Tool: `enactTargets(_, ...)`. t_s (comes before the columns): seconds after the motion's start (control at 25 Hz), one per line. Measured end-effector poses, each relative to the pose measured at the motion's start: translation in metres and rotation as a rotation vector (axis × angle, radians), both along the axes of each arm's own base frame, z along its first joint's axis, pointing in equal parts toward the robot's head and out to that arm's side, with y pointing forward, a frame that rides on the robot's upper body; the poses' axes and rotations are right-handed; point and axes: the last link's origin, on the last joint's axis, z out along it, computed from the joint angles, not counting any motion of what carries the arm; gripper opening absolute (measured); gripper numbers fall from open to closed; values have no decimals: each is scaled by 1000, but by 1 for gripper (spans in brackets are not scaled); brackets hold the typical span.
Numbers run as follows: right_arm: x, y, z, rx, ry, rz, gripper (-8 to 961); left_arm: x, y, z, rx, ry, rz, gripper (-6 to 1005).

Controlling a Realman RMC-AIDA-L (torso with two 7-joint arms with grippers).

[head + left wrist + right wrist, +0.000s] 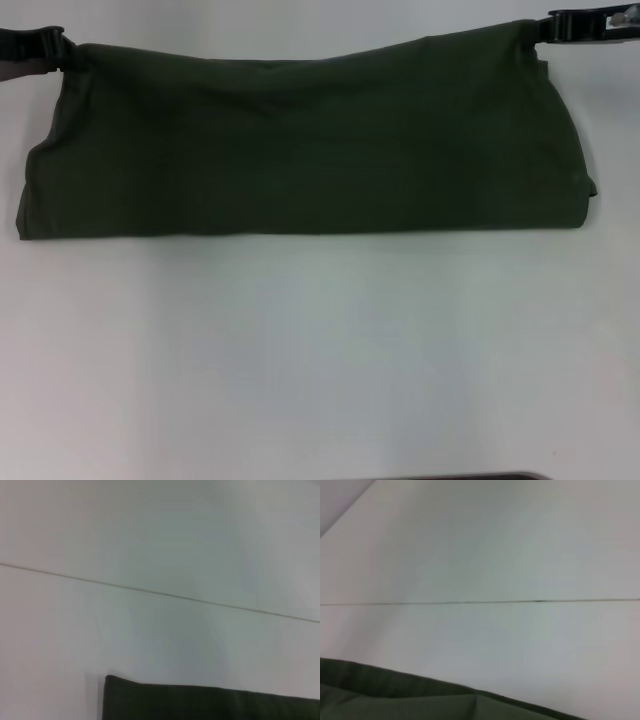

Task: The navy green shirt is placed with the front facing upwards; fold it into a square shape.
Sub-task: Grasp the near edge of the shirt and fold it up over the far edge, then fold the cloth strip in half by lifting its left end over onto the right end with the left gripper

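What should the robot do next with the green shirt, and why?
Probably let go at both far corners and draw back. The shirt already lies doubled into a long band on the table, with the left end effector and right end effector at its far corners. It isn't square yet, so the ends need folding next.

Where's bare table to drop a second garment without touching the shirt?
The wide strip of table nearer the robot than the navy green shirt is bare. Crowded along the far edge: left gripper and right gripper sit at the shirt's two far corners.
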Motion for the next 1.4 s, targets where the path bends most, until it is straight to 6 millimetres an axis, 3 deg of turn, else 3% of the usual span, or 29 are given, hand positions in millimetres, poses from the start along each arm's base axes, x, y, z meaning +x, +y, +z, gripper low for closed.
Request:
enactTargets(0.32, 10, 8, 7, 61, -14, -56, 114, -6, 4, 6, 54, -1, 30, 41)
enactTargets(0.52, 20, 14, 11, 102, -59, -98, 117, -8, 5, 8, 69, 18, 29, 122)
enactTargets(0.84, 14, 16, 22, 77, -62, -81, 413, -14, 3, 15, 83, 45, 41, 549)
enactTargets(1.08, 10, 13, 23, 17, -59, -66, 593, -10, 3, 18, 62, 36, 29, 659)
enactTargets(1.4, 2, -3, 19, -123, -81, 21, 754, 5, -9, 30, -33, -51, -23, 687)
